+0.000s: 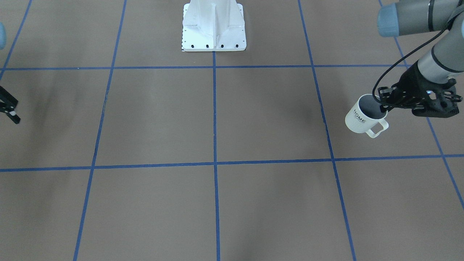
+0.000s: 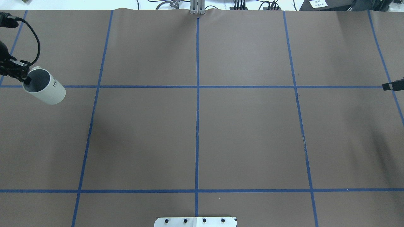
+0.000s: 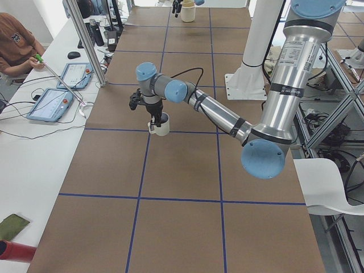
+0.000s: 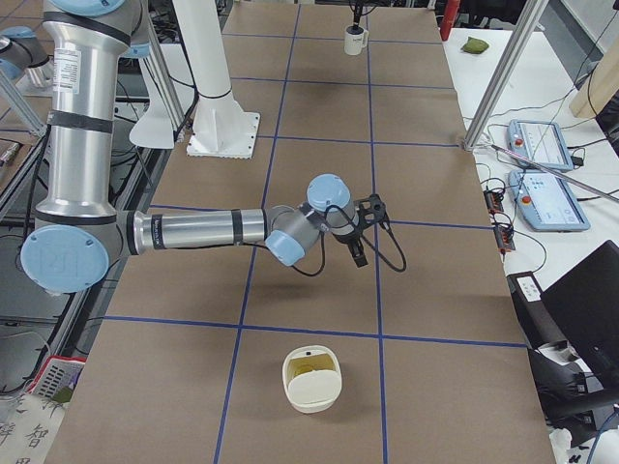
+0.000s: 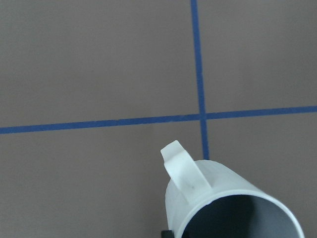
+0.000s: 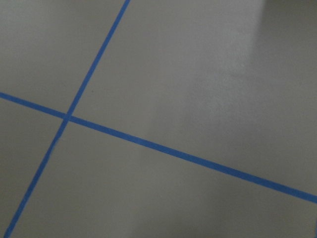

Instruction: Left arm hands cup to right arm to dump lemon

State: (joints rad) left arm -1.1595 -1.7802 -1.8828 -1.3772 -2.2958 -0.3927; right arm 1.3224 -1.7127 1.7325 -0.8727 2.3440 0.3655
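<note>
The cup (image 1: pixel 357 117) was seen as smooth glazed ceramic; the tabletop (image 1: pixel 261 116) was covered in matt brown paper.

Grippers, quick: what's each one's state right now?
Left gripper: shut on the cup, at its rim.
Right gripper: empty; whether open or shut, cannot tell.

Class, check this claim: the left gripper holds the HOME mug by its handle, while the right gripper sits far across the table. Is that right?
Not quite. The left gripper grips the cup by its rim, one finger inside the mouth. The handle is free, as the exterior front-facing view shows. The right gripper does sit far across the table.
</note>
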